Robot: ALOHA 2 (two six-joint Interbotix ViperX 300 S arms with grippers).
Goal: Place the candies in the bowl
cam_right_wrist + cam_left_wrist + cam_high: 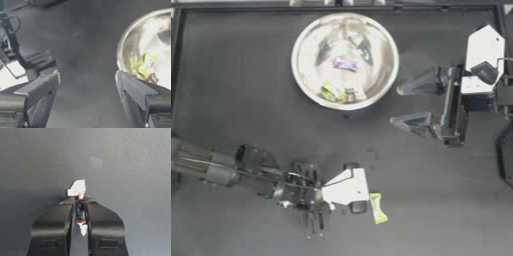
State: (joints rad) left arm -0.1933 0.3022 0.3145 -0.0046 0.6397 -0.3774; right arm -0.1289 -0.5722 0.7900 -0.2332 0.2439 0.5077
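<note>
Now: dark twist candy pinched, yellow-green one left

Small dark twist-wrapped candy with white ends sits clamped between the left gripper jaws, low over the table. It looks light and crinkly; grip mid-body, not the tails. Only the left wrist view shows it. Elongated yellow-green candy lies just beside. Shiny silver metal bowl holds three. Right gripper is spread wide beside the bowl.

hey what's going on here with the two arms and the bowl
A two-arm robot is moving candies into the silver bowl. The left claw is shut on a small dark twist-wrapped candy with white ends, low over the near part of the table. A yellow-green candy lies on the table just beside that claw. The bowl holds a pink-purple candy and a yellow-green one, plus something small I can't identify. The right claw waits open beside the bowl.
</note>
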